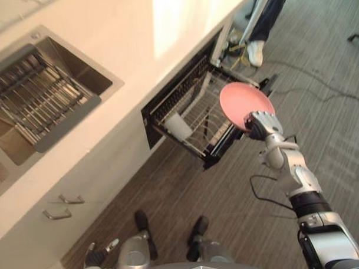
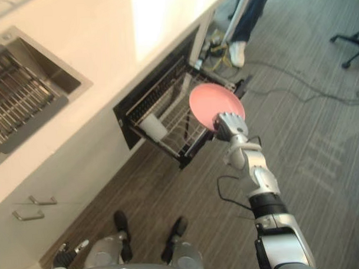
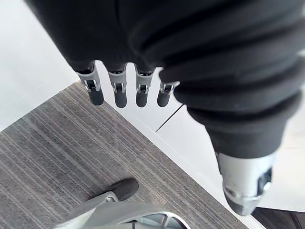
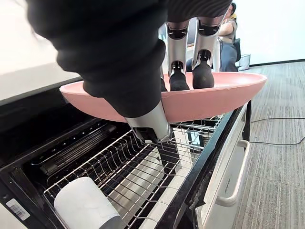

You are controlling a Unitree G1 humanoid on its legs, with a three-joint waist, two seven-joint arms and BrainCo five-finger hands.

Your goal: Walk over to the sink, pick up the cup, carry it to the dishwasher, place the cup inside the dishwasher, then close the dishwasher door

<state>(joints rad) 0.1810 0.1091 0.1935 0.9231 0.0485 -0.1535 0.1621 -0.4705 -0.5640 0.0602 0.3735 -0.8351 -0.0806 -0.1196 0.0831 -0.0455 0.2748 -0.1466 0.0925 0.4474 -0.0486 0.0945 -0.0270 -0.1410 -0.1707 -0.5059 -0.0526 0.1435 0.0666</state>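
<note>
Pale stone makes up the desk (image 1: 135,47), the biggest thing before me. The steel sink (image 1: 83,70) is sunk into it, with a grey drainer tray (image 1: 39,98) lying across the basin. Below the desk's edge the dishwasher (image 4: 38,143) stands open, its upright front and its wire rack (image 4: 143,171) pulled out together.

My right hand (image 1: 263,124) grips a pink plate (image 1: 240,100), fingers over the rim and thumb beneath, and holds it roughly level above the rack's outer side. The white cup (image 1: 178,126) is in neither hand. It lies on its side inside the rack, at the near corner close to the dishwasher's opening. My left hand (image 3: 119,93) hangs at my side, fingers straight and empty.

As I judge it, the cup's part of the job is already done and I am at the loading step with a plate instead. The next move calls for tipping the plate on edge, lowering it between the rack's wires well clear of the cup, and letting go. After that the rack and the front must slide in together.

By count there is one sink, one drainer tray, one dishwasher, one rack, one plate and one cup. Two drawer handles (image 1: 71,199) show on the cabinet front, and one person (image 1: 256,52) stands beyond the door.
</note>
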